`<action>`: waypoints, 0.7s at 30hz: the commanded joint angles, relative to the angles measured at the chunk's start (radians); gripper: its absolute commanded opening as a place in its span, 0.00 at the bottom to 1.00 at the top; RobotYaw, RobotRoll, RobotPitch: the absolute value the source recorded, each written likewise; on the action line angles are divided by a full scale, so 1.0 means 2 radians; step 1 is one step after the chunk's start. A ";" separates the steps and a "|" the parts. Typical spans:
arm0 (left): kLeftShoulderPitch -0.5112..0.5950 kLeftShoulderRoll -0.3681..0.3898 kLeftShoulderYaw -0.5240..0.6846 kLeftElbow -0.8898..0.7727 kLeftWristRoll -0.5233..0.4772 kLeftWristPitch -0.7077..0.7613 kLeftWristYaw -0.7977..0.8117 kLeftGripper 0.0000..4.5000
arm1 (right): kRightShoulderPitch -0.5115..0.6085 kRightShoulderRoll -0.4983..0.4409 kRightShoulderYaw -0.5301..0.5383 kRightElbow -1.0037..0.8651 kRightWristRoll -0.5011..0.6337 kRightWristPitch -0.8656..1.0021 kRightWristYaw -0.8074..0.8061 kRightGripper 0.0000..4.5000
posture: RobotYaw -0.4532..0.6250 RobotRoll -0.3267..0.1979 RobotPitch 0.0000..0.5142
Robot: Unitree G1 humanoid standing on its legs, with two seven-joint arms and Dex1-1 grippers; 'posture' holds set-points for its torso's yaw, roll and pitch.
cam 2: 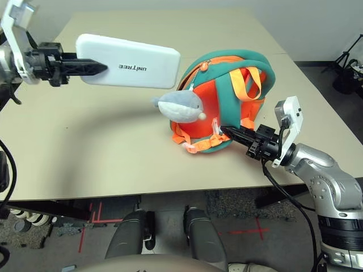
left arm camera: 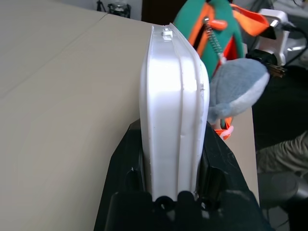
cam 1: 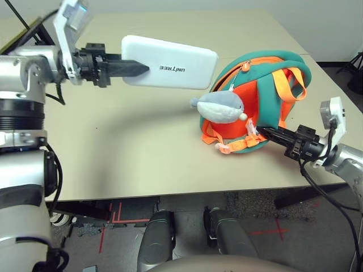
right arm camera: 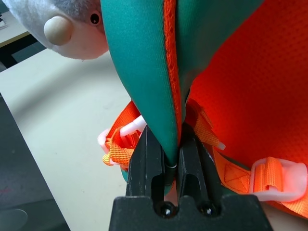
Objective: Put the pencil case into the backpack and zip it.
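Note:
The white pencil case (cam 1: 170, 61) hangs in the air above the table, left of the backpack, held level by one short end. My left gripper (cam 1: 139, 69) is shut on that end; in the left wrist view the case (left arm camera: 173, 106) stands edge-on between the two black fingers (left arm camera: 129, 163). The teal and orange backpack (cam 1: 266, 96) lies at the table's right with its grey plush shark (cam 1: 221, 106) on the front. My right gripper (cam 1: 262, 131) is shut on the backpack's teal shoulder strap, which runs down between its fingers (right arm camera: 144, 163).
The beige table (cam 1: 113, 147) has bare room left of and in front of the backpack. Its front edge runs just below my right gripper. Orange straps and white buckles (right arm camera: 284, 180) trail from the backpack's base.

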 commanded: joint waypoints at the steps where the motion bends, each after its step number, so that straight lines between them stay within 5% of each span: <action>1: -0.015 0.006 -0.010 -0.005 0.007 -0.006 -0.021 0.28 | 0.002 0.003 0.006 0.003 -0.007 -0.001 0.000 0.00 | 0.50 0.62 0.22; 10: -0.035 -0.022 -0.055 0.011 0.040 -0.030 -0.042 0.28 | 0.002 0.005 0.003 -0.004 -0.006 -0.001 -0.003 0.00 | 0.49 0.62 0.22; 21: -0.046 -0.121 -0.083 0.101 0.092 -0.101 -0.038 0.28 | 0.001 0.008 0.004 -0.007 -0.007 -0.002 -0.006 0.00 | 0.47 0.62 0.21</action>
